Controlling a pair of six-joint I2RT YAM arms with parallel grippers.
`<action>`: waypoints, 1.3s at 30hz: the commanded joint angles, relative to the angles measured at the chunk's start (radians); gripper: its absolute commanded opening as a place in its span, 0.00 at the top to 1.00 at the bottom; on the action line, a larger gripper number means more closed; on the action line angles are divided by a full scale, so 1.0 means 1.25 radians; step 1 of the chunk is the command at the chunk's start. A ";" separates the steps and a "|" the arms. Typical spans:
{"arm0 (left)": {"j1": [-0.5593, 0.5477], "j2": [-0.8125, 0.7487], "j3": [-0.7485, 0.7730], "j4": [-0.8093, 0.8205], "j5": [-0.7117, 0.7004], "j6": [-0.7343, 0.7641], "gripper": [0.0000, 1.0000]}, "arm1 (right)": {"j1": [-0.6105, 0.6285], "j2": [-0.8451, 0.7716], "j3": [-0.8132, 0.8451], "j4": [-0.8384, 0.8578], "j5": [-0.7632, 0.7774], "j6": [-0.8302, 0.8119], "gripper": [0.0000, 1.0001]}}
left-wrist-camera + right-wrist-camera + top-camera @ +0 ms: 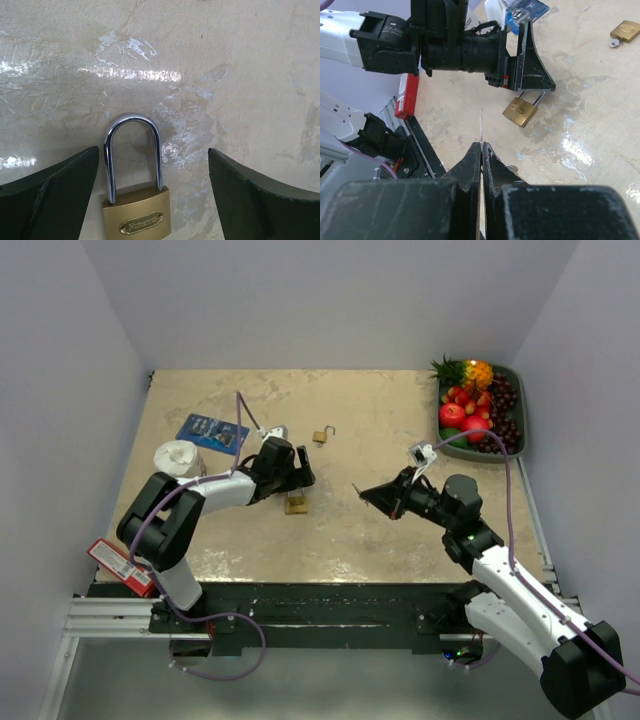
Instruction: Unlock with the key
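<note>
A brass padlock (295, 505) with a closed steel shackle lies flat on the table. In the left wrist view the padlock (137, 210) lies between the fingers of my left gripper (153, 150), nearer the left finger. My left gripper (300, 480) is open and low over it, not touching. My right gripper (362, 490) is to the right of the padlock, pointing at it. In the right wrist view my right gripper (481, 144) is shut on a thin key (481, 125), whose blade sticks out edge-on toward the padlock (520, 111).
A second brass padlock (320, 436) with an open shackle lies farther back. A fruit tray (524, 430) stands at the back right. A blue package (212, 431) and a white roll (178, 457) are at the left. A red box (120, 565) lies at the near left edge.
</note>
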 commanded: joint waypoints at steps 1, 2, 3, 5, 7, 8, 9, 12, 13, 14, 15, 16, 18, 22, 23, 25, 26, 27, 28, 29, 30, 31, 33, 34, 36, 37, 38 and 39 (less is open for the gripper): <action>-0.041 0.004 0.009 -0.089 -0.056 0.107 0.06 | -0.004 -0.002 -0.003 0.042 0.010 0.016 1.00; -0.052 0.001 0.009 -0.126 -0.086 0.118 0.06 | -0.004 -0.001 -0.006 0.044 0.010 0.017 1.00; -0.063 0.000 0.010 -0.145 -0.105 0.129 0.06 | -0.005 0.001 -0.005 0.045 0.009 0.017 1.00; -0.090 0.004 0.016 -0.198 -0.143 0.141 0.05 | -0.004 0.003 -0.010 0.052 0.009 0.019 1.00; -0.099 0.016 0.020 -0.225 -0.140 0.136 0.05 | -0.004 0.008 -0.012 0.060 0.012 0.021 1.00; -0.100 0.023 0.025 -0.238 -0.142 0.131 0.05 | -0.005 0.012 -0.013 0.066 0.010 0.024 1.00; -0.100 0.031 0.031 -0.252 -0.147 0.116 0.05 | -0.004 0.021 -0.012 0.069 0.008 0.026 1.00; -0.113 0.052 0.038 -0.281 -0.177 0.096 0.05 | -0.004 0.024 -0.014 0.085 -0.005 0.036 1.00; -0.123 0.060 0.038 -0.288 -0.185 0.093 0.05 | -0.004 0.021 -0.016 0.087 -0.007 0.038 1.00; -0.123 0.065 0.040 -0.293 -0.194 0.090 0.05 | -0.005 0.020 -0.017 0.087 -0.008 0.041 1.00; -0.126 0.069 0.042 -0.297 -0.196 0.085 0.05 | -0.005 0.014 -0.017 0.086 -0.008 0.041 1.00; -0.127 0.074 0.041 -0.298 -0.196 0.083 0.05 | -0.005 0.010 -0.018 0.084 -0.007 0.041 1.00; -0.129 0.079 0.042 -0.304 -0.194 0.083 0.05 | -0.004 0.005 -0.021 0.077 -0.007 0.041 1.00; -0.149 0.085 0.037 -0.343 -0.229 0.074 0.06 | -0.005 -0.007 -0.026 0.075 -0.006 0.044 1.00; -0.152 0.085 0.035 -0.349 -0.241 0.069 0.06 | -0.004 -0.008 -0.029 0.079 -0.006 0.047 1.00; -0.156 0.080 0.020 -0.353 -0.248 0.055 0.06 | -0.004 -0.008 -0.029 0.084 -0.007 0.049 1.00; -0.158 0.077 0.015 -0.351 -0.250 0.053 0.06 | -0.004 -0.007 -0.029 0.088 -0.008 0.052 1.00; -0.159 0.076 0.009 -0.345 -0.246 0.050 0.07 | -0.005 -0.004 -0.030 0.092 -0.009 0.053 1.00; -0.161 0.077 0.010 -0.334 -0.240 0.050 0.07 | -0.005 -0.003 -0.030 0.096 -0.010 0.054 1.00; -0.164 0.080 0.013 -0.329 -0.230 0.052 0.09 | -0.005 0.000 -0.030 0.101 -0.012 0.054 1.00; -0.165 0.085 0.025 -0.327 -0.226 0.056 0.10 | -0.005 0.003 -0.029 0.102 -0.013 0.054 1.00; -0.169 0.099 0.032 -0.330 -0.224 0.059 0.12 | -0.005 0.004 -0.030 0.102 -0.014 0.054 1.00; -0.174 0.120 0.052 -0.339 -0.220 0.065 0.18 | -0.004 0.005 -0.028 0.102 -0.015 0.054 1.00; -0.177 0.124 0.054 -0.352 -0.220 0.066 0.19 | -0.005 0.003 -0.029 0.101 -0.013 0.054 1.00; -0.182 0.123 0.048 -0.358 -0.224 0.063 0.20 | -0.004 -0.004 -0.030 0.098 -0.009 0.054 1.00; -0.188 0.120 0.044 -0.364 -0.226 0.060 0.20 | -0.005 -0.004 -0.033 0.098 -0.008 0.054 1.00; -0.190 0.115 0.040 -0.368 -0.230 0.056 0.20 | -0.005 -0.004 -0.034 0.097 -0.007 0.054 1.00; -0.192 0.106 0.029 -0.370 -0.231 0.052 0.20 | -0.005 -0.006 -0.035 0.098 -0.004 0.055 1.00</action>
